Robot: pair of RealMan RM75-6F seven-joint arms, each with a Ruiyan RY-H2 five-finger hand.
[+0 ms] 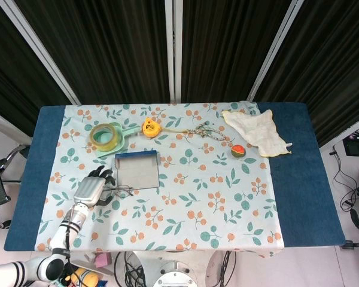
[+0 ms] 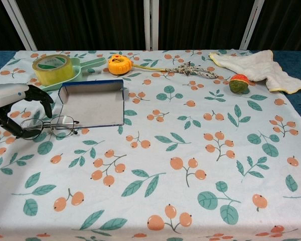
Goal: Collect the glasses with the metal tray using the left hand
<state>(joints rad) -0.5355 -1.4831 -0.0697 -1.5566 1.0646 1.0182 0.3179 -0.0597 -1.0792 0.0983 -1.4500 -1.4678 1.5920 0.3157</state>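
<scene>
The glasses (image 1: 119, 191) (image 2: 57, 125), thin wire-framed, lie on the floral cloth just in front of the metal tray (image 1: 137, 172) (image 2: 93, 105). The tray is flat, with a raised blue back rim. My left hand (image 1: 90, 191) (image 2: 12, 103) sits at the left end of the glasses. Its fingers curve over the left lens and the thumb lies low beside the frame. The frames do not show whether the frame is pinched. My right hand appears in neither view.
A tape roll (image 1: 105, 135) (image 2: 51, 68) rests on a green scoop behind the tray. A yellow tape measure (image 1: 149, 126) (image 2: 119, 64), a rope knot (image 1: 204, 131), a red-green ball (image 1: 238, 150) (image 2: 239, 83) and a white cloth (image 1: 257, 133) lie along the far side.
</scene>
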